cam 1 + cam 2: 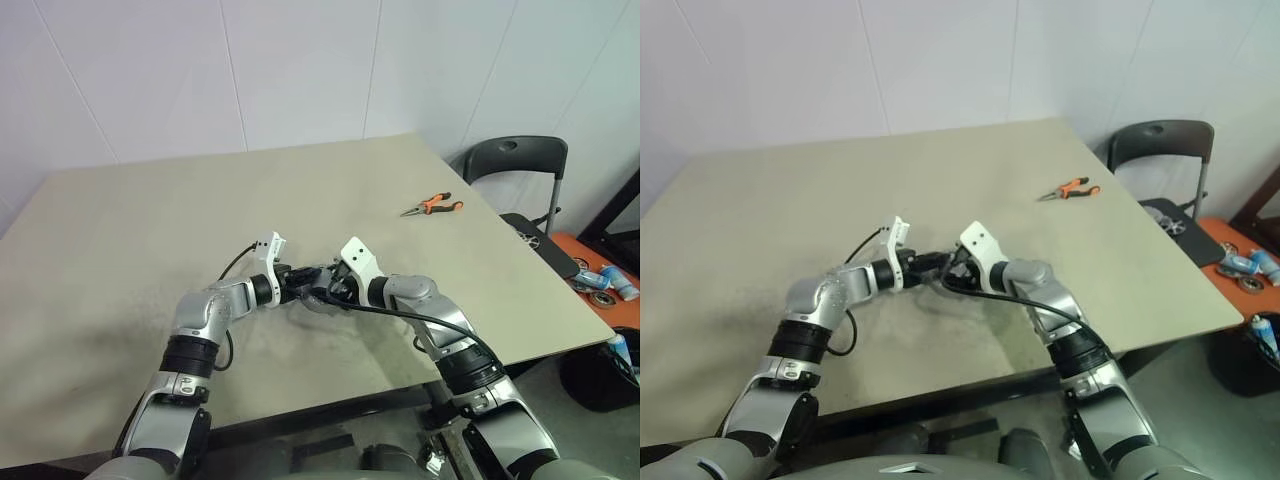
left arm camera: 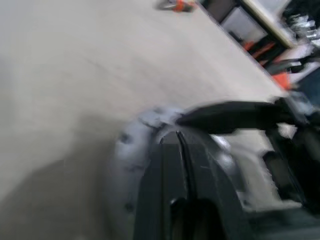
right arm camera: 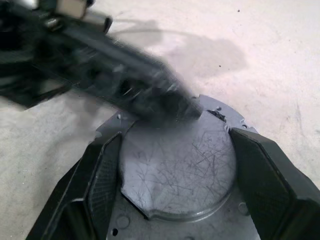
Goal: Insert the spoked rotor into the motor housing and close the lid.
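Right gripper (image 3: 170, 165) grasping lid (image 3: 177, 165), clenched left gripper (image 3: 170, 105) touching its rim

Motor housing (image 3: 180, 170): grey metal, scratched, dull sheen. Desk (image 1: 200, 220): matt beige, scuffed. Right jaws: black, textured pads (image 3: 107, 175).

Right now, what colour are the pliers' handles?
Orange and black; the pliers show best in the left eye view.

The beige counter (image 1: 150, 230) carried orange-handled pliers (image 1: 432, 206), lying well beyond the right hand (image 1: 325, 290) toward the far right edge. A grey round housing (image 3: 180, 170) sat on the counter between that hand's fingers.
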Controlling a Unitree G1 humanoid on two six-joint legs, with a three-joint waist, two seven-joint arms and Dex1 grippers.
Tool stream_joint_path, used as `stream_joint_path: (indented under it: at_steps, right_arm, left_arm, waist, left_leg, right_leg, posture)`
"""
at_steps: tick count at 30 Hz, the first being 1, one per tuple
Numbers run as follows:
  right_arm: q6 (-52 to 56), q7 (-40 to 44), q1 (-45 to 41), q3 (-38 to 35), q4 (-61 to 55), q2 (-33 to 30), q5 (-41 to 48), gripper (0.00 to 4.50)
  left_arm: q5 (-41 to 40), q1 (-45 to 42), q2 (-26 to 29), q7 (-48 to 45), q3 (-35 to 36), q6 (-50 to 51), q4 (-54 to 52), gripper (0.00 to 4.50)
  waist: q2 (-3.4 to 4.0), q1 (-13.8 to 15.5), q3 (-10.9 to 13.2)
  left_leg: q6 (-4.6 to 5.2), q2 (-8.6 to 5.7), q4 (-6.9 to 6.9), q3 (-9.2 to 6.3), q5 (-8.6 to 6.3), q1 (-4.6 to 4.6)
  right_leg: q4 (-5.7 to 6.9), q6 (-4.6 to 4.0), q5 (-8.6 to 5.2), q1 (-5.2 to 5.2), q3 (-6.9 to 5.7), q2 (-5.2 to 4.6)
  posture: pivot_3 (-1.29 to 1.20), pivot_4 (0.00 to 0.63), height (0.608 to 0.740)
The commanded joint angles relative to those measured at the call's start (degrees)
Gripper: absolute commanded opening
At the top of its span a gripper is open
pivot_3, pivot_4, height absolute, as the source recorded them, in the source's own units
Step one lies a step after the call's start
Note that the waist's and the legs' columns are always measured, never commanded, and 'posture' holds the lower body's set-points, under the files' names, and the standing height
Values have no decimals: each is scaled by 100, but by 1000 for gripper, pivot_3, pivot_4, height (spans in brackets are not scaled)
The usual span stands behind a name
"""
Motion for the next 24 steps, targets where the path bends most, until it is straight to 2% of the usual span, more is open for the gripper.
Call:
stream_joint_path:
  at_steps: [1, 7, 11, 24]
  right_arm:
    - [473, -191, 290, 149, 547, -129, -241, 3039]
    - [489, -193, 302, 154, 533, -163, -218, 3039]
    - [491, -194, 303, 157, 527, -164, -208, 3039]
    - [544, -209, 259, 123, 546, -130, -143, 3039]
  left_arm:
    - [31, 193, 8, -204, -245, 201, -255, 32]
    - [-145, 357, -18, -405, -255, 529, -631, 32]
    - [117, 468, 148, -487, -515, 527, -742, 32]
    - [72, 513, 139, -555, -427, 608, -848, 32]
  waist:
    - [-3, 0, -2]
    - [-4, 3, -2]
    - [-2, 4, -3]
    - [-1, -2, -2]
  left_leg:
    - [0, 0, 0, 0, 0, 0]
    - [0, 0, -1, 0, 0, 0]
    - [0, 0, -1, 0, 0, 1]
    - [0, 1, -3, -2, 0, 2]
  right_leg:
    - [0, 0, 0, 1, -3, -2]
    - [-1, 1, -1, 1, -5, -5]
    - [-5, 2, -2, 5, -5, -5]
    - [-8, 22, -14, 7, -6, -6]
  posture:
    - [0, 0, 740]
    - [0, 0, 740]
    - [0, 0, 740]
    - [0, 0, 740]
